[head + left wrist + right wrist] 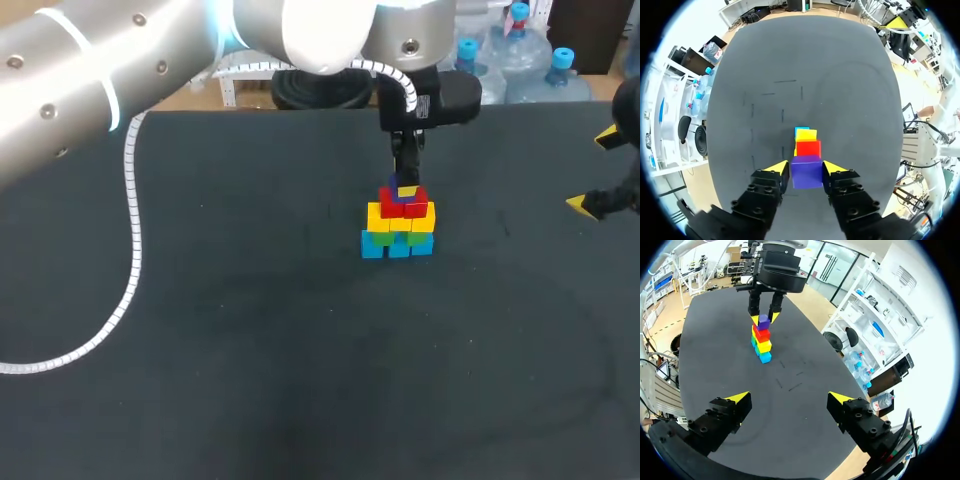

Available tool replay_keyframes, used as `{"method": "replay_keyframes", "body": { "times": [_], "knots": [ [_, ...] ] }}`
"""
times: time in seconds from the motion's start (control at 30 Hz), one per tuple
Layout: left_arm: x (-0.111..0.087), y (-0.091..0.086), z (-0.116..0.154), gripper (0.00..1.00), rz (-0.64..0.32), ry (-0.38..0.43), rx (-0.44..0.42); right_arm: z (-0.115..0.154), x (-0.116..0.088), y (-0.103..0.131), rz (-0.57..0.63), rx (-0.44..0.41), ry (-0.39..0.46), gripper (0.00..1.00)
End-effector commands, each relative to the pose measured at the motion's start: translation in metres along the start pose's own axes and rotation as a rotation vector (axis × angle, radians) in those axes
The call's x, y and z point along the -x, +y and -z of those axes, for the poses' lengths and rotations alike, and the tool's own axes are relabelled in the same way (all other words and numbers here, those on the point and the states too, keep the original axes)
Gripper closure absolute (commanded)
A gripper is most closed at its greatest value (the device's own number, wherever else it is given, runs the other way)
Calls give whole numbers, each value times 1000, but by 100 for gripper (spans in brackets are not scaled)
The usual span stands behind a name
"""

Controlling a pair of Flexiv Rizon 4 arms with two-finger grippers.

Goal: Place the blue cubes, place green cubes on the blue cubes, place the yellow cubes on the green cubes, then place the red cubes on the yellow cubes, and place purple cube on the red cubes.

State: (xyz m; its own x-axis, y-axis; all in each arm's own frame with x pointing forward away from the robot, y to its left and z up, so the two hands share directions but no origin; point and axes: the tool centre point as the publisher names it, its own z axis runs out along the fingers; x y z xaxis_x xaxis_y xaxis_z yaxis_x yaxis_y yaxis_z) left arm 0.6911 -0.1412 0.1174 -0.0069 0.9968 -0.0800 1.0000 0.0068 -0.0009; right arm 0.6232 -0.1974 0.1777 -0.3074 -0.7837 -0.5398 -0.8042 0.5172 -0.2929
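A pyramid of cubes stands mid-table: blue cubes [397, 248] at the base, then green cubes [383, 238], yellow cubes [400, 220] and red cubes [404, 207]. The purple cube [397, 194] rests on top of the red ones. My left gripper [403, 187] hangs straight over the stack. In the left wrist view the purple cube [806, 172] lies between its yellow fingertips [777, 167], with a thin gap at one side, so the gripper is open. Ahead of it the red cube [808, 148] and yellow cube [806, 135] step down. My right gripper [790, 399] stands wide open and empty at the table's right edge.
The black table [250, 330] carries nothing else. A white cable [133, 250] from my left arm drapes over its left part. My right gripper's yellow tips [582, 205] sit at the right border, well away from the stack [761, 342].
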Motion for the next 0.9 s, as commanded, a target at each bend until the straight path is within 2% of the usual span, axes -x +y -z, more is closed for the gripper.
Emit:
{"method": "replay_keyframes", "body": {
  "times": [0.03,0.17,0.33,0.37,0.4,0.43,0.53,0.6,0.73,0.77,0.9],
  "knots": [
    [1,2,1,59,-1,4,-4,-1,-1,2,-2,-10,-2,0],
    [0,1,0,59,-9,2,-6,-1,-1,2,-2,-10,-2,0],
    [0,1,1,46,-12,5,-4,-1,-1,2,-2,-10,-2,0],
    [0,1,1,38,-13,7,-3,-1,-1,2,-2,-10,-2,0],
    [-1,1,1,22,-14,9,-3,-1,-1,2,-2,-10,-2,0],
    [-1,1,1,0,-18,12,2,-1,-1,2,-2,-10,-2,0],
    [0,0,5,0,-36,16,29,-1,-1,2,-2,-10,-2,0],
    [1,-1,13,0,-28,-11,29,-1,-1,2,-2,-10,-2,0],
    [0,0,34,0,9,-110,73,-1,-1,2,-2,-10,-2,0],
    [0,0,41,0,53,-145,87,-1,-1,2,-2,-10,-2,0],
    [-2,2,54,0,111,-216,127,-1,-1,2,-2,-10,-2,0]
  ]
}}
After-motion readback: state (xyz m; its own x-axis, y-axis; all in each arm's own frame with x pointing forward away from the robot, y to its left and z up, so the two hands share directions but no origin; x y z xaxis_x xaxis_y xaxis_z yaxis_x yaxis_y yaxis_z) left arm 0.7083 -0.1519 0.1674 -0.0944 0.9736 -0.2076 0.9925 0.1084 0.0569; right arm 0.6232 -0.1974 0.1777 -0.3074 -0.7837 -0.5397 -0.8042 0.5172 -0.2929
